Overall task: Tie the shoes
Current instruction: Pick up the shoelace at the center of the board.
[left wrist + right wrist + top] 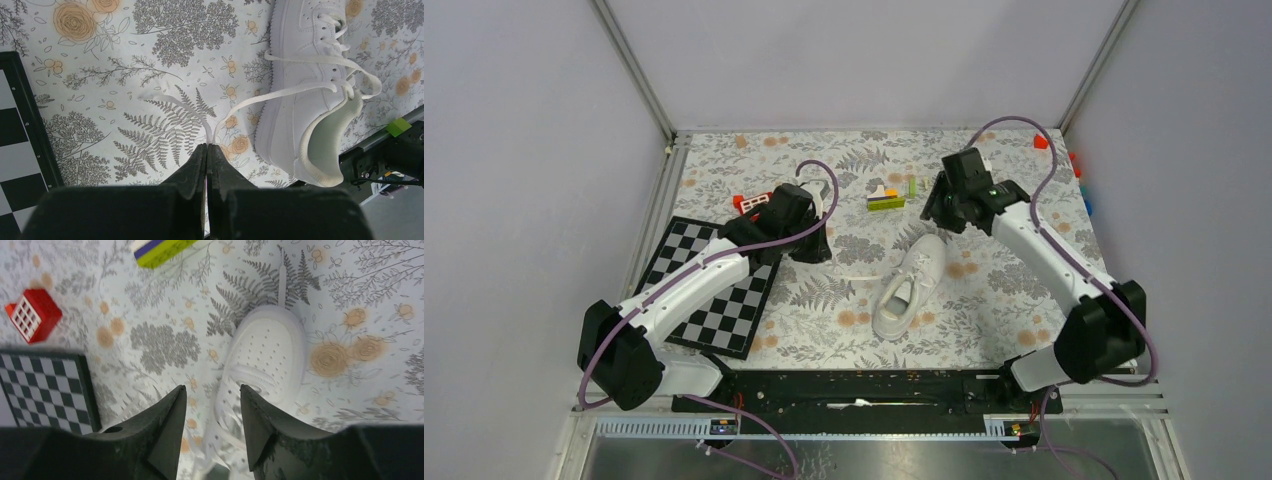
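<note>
Left gripper [207,146] was clamped on the lace [240,107]; right gripper [212,388] stood open above the shoe [270,350].

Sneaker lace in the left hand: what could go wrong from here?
1. The left hand pinches the lace only at its very fingertips, so the lace may slip out under a pull.
2. Nothing pins the sneaker. The right hand hangs open above its toe, holding nothing, so a pull on the lace may drag or turn the sneaker rather than tighten it.
</note>
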{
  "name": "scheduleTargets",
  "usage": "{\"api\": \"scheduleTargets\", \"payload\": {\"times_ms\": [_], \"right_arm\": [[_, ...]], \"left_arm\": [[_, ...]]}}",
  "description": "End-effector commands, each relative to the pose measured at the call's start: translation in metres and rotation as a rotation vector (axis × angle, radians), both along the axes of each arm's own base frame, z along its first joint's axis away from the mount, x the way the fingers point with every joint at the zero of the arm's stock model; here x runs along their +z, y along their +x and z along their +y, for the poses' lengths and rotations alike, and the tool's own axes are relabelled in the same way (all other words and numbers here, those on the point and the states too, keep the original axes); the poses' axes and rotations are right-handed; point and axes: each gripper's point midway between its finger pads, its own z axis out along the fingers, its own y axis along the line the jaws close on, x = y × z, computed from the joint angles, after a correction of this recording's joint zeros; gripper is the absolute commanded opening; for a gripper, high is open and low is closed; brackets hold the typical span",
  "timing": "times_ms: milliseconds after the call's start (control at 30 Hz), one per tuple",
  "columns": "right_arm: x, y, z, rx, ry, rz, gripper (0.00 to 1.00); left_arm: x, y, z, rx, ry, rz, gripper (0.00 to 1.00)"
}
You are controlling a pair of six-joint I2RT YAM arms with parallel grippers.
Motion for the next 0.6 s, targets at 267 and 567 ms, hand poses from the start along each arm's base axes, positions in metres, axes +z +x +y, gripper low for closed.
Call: {"api": "scheduleTargets", "payload": {"times_ms": [267,567], "right_arm": [[-0.041,-0.085,0.014,0.439,-0.036,0.129,0.42],[-0.032,-0.087,0.023,0.527,-0.048,0.127,0.49]], "left_arm": [[-0.012,-0.033,0.005,-0.046,-0.034,0.089,0.00],[-0.026,-0.086,0.011,-0.062,-0.074,0.207,0.00]]}}
